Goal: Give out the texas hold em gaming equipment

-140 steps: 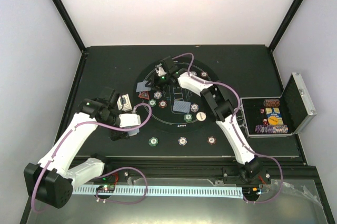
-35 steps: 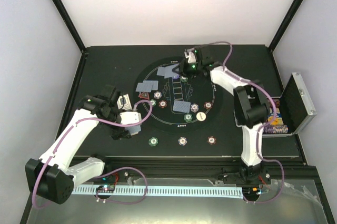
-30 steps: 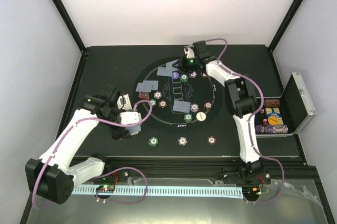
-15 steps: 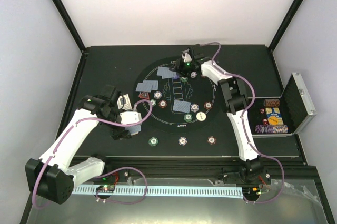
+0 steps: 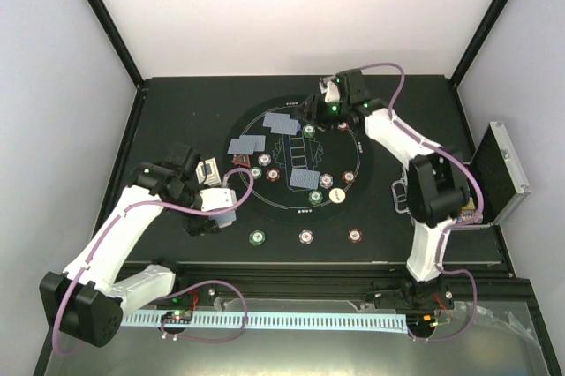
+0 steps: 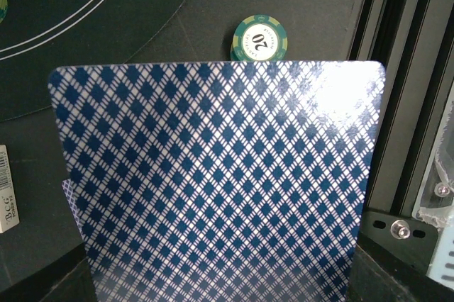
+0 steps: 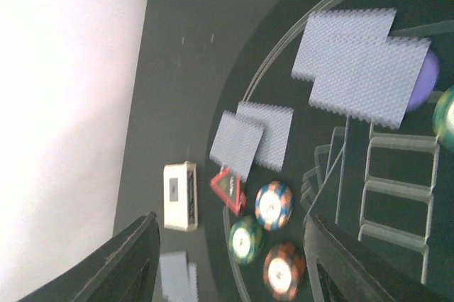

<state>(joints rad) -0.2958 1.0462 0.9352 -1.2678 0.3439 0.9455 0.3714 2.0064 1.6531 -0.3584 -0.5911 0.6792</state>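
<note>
My left gripper [image 5: 214, 211] is shut on a stack of blue diamond-backed playing cards [image 6: 213, 181] that fills the left wrist view and hides its fingers. It hovers left of the round mat [image 5: 353, 142]. My right gripper [image 5: 321, 109] is open and empty over the mat's far edge [image 7: 227, 273]. Two pairs of face-down cards lie on the mat, one far [image 7: 362, 68] and one at the left [image 7: 252, 135]. A red triangle [image 7: 228, 190] and three chips [image 7: 274, 204] lie by the left pair. A purple disc [image 7: 425, 71] peeks from under the far pair.
A white card box [image 5: 210, 171] sits left of the mat. Three chips [image 5: 305, 236] line the near side, one green [image 6: 259, 38]. More cards [image 5: 305, 179], chips and a white disc [image 5: 337, 195] lie mid-mat. The open case [image 5: 494, 177] stands at the right.
My right arm swung from the mat's left side to its far edge and then shifted right. A second card lies in each pair. The left arm has barely moved.
</note>
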